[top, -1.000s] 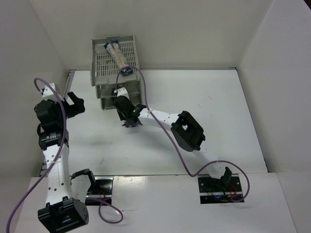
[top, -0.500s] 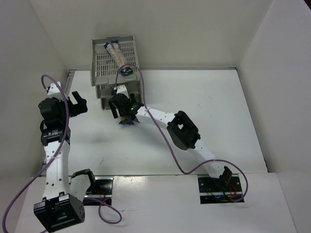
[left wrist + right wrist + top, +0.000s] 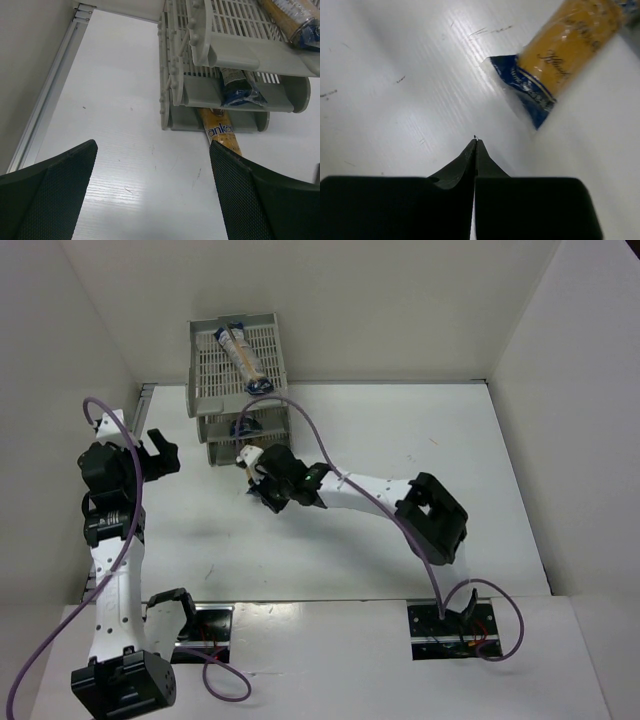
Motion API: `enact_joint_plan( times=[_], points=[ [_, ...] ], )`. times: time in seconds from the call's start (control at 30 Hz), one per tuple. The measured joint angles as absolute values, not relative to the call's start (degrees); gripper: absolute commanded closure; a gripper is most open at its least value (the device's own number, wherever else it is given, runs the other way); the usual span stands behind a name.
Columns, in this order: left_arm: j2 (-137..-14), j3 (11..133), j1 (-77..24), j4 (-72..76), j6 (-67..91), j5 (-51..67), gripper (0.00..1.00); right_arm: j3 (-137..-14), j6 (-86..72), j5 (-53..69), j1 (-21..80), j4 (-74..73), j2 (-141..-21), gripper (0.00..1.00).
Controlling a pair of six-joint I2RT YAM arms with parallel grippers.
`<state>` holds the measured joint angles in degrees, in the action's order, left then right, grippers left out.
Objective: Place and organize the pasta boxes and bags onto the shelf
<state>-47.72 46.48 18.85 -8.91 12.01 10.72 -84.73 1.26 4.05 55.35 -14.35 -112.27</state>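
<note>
The grey three-tier shelf [image 3: 212,380] stands at the back left and also shows in the left wrist view [image 3: 235,55]. One pasta bag [image 3: 243,355] lies on the top tier. A second bag [image 3: 237,87] lies in the middle tier. A third bag [image 3: 223,132] sticks out of the bottom tier onto the table, and its dark blue end [image 3: 530,90] lies just ahead and to the right of my right gripper [image 3: 475,141]. That gripper is shut and empty; in the top view it [image 3: 266,490] is in front of the shelf. My left gripper [image 3: 152,172] is open and empty, left of the shelf.
White walls close the table on the left, back and right. A metal rail [image 3: 50,95] runs along the table's left edge. A purple cable [image 3: 330,445] loops over the right arm near the shelf front.
My right gripper has drawn back from the shelf front toward the near right, and its elbow has swung right. The left arm has barely moved.
</note>
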Motion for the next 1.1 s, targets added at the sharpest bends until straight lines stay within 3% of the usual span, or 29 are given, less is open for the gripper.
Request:
enact_joint_plan(
  times=[0.2, 0.4, 0.6, 0.77, 0.9, 0.93, 0.97, 1.03, 1.07, 1.1],
  points=[
    [-47.8, 46.0, 18.8, -9.0, 11.9, 10.3, 0.0, -89.3, 4.6, 5.0, 54.7, -12.3, -125.3, 1.0],
    [-49.2, 45.7, 18.8, -9.1, 10.3, 8.7, 0.0, -112.8, 4.4, -4.2, 51.8, -13.0, -139.9, 1.0],
    [-50.7, 45.7, 18.8, -8.9, 8.6, 7.4, 0.0, -125.0, 3.4, -13.2, 50.0, -13.2, -147.9, 1.0],
    [-50.8, 45.7, 18.8, -8.9, 7.6, 7.0, 0.0, -126.6, 1.5, -14.8, 51.2, -13.4, -147.7, 1.0],
    [-50.3, 45.7, 18.8, -9.0, 7.7, 7.1, 0.0, -120.3, 0.9, -14.5, 52.4, -15.0, -143.5, 1.0],
    [-49.9, 45.7, 18.8, -9.0, 7.8, 7.2, 0.0, -118.5, 0.9, -14.4, 53.0, -15.7, -141.9, 0.94],
    [-49.5, 45.7, 18.8, -9.0, 7.9, 7.3, 0.0, -116.5, 1.0, -14.3, 53.6, -15.9, -140.2, 0.52],
    [-48.4, 45.7, 18.8, -9.0, 8.1, 7.4, 0.0, -111.9, 1.6, -13.3, 55.4, -16.6, -135.6, 0.1],
    [-47.8, 45.7, 18.7, -9.0, 8.3, 7.4, 0.0, -109.4, 2.3, -11.7, 56.5, -17.1, -132.6, 0.0],
    [-47.1, 45.7, 18.5, -8.9, 8.8, 7.4, 0.0, -106.9, 3.9, -10.1, 57.6, -17.6, -129.6, 0.0]
  ],
)
